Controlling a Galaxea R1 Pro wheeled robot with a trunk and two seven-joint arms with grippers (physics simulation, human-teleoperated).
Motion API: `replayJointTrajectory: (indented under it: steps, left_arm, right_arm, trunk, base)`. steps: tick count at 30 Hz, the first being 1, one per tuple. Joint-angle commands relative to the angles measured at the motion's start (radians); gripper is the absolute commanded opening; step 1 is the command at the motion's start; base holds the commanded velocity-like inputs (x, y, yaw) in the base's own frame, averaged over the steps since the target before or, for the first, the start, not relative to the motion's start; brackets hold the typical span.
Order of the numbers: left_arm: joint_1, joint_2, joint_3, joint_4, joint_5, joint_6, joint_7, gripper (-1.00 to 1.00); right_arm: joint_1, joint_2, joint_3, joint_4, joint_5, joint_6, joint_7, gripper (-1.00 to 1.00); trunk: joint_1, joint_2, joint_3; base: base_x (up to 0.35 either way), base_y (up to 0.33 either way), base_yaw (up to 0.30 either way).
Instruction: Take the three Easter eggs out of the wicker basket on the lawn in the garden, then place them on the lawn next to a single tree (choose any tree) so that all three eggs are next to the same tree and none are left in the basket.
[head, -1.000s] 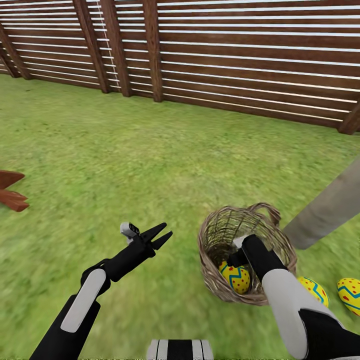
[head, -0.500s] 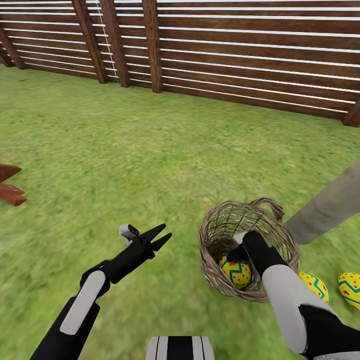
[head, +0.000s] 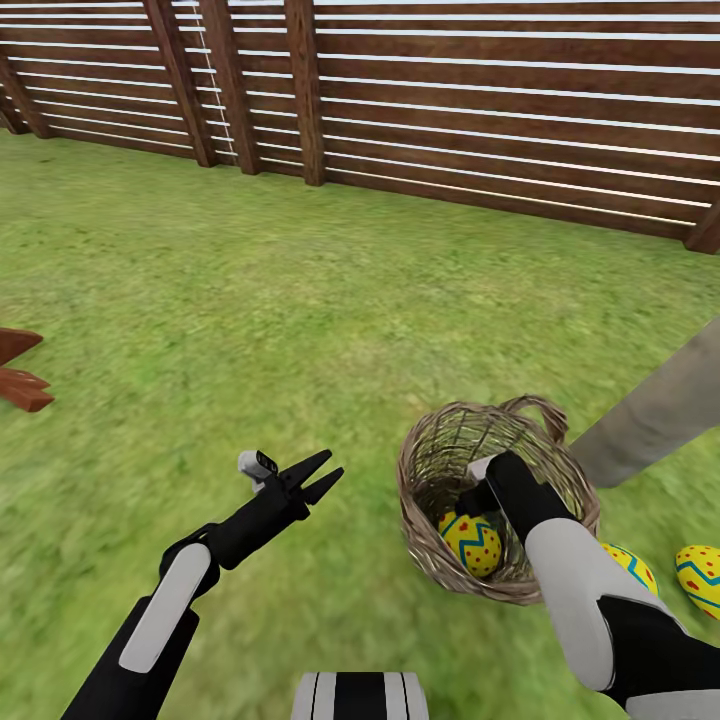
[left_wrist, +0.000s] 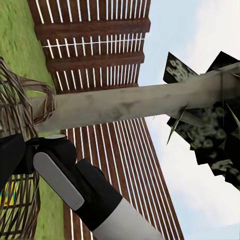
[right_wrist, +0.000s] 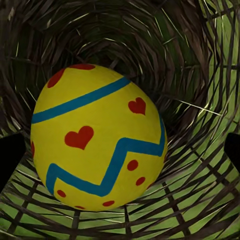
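Observation:
The wicker basket (head: 573, 487) stands on the lawn (head: 250, 300) by the pale tree trunk (head: 655, 412). One yellow Easter egg (head: 472, 541) lies inside it. Two more eggs (head: 634, 572) (head: 700, 580) lie on the grass beside the trunk. My right gripper (head: 474, 503) reaches down into the basket. In the right wrist view the egg (right_wrist: 97, 137) lies between the open black fingertips (right_wrist: 10, 161), which stand apart from it. My left gripper (head: 320, 474) hovers open and empty over the grass left of the basket. The left wrist view looks across at the basket (left_wrist: 15, 115) and the trunk (left_wrist: 135, 102).
A brown slatted fence (head: 450, 110) closes off the far side of the lawn. Reddish wooden pieces (head: 20, 385) poke in at the left edge. Open grass lies ahead and to the left. Dark foliage (left_wrist: 210, 130) hangs high on the tree.
The head view tilted slightly a second ago. My right arm has shifted a little within the basket; the egg stays at its bottom. The left arm has not moved.

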Motion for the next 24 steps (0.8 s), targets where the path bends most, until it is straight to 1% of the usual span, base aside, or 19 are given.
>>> replayJointTrajectory:
  steps: [1,6,7,8,14,17,24]
  left_arm:
    - [-0.001,0.001,-0.001,0.0,0.008,0.006,0.001,1.0]
    - [-0.001,0.0,-0.001,0.0,0.008,0.006,0.001,1.0]
    - [-0.001,0.0,-0.001,0.0,0.008,0.006,0.001,1.0]
    - [-0.001,0.0,-0.001,0.0,0.008,0.006,0.0,1.0]
    - [-0.001,0.0,-0.001,0.0,0.008,0.006,0.0,1.0]
    - [-0.001,0.0,0.0,0.001,0.008,0.006,0.0,1.0]
    - [-0.001,0.001,-0.001,0.001,0.008,0.006,0.0,1.0]
  right_arm:
    - [0.0,0.001,-0.008,-0.001,0.011,0.002,0.014,1.0]
    - [0.0,0.001,-0.007,-0.002,0.019,0.002,0.042,1.0]
    - [0.0,0.001,-0.007,-0.002,0.019,0.002,0.047,1.0]
    - [0.0,0.001,-0.007,-0.002,0.02,0.002,0.143,1.0]
    - [0.0,0.001,-0.007,-0.003,0.021,0.002,0.14,1.0]
    - [0.0,0.002,-0.007,-0.004,0.021,0.003,0.14,1.0]
    - [0.0,0.003,-0.007,-0.006,0.019,0.003,0.128,1.0]
  trunk:
    - [0.0,0.0,-0.001]
    - [0.0,0.0,-0.001]
    - [0.0,-0.001,-0.005]
    - [0.001,-0.001,-0.008]
    - [0.001,-0.001,-0.008]
    - [0.002,-0.001,-0.02]
    - [0.002,-0.001,-0.02]
  base:
    - [0.0,0.0,0.0]
    - [0.0,0.0,0.0]
    - [0.0,0.0,0.0]
    - [0.0,0.0,0.0]
    - [0.0,0.0,0.0]
    - [0.0,0.0,0.0]
    - [0.0,0.0,0.0]
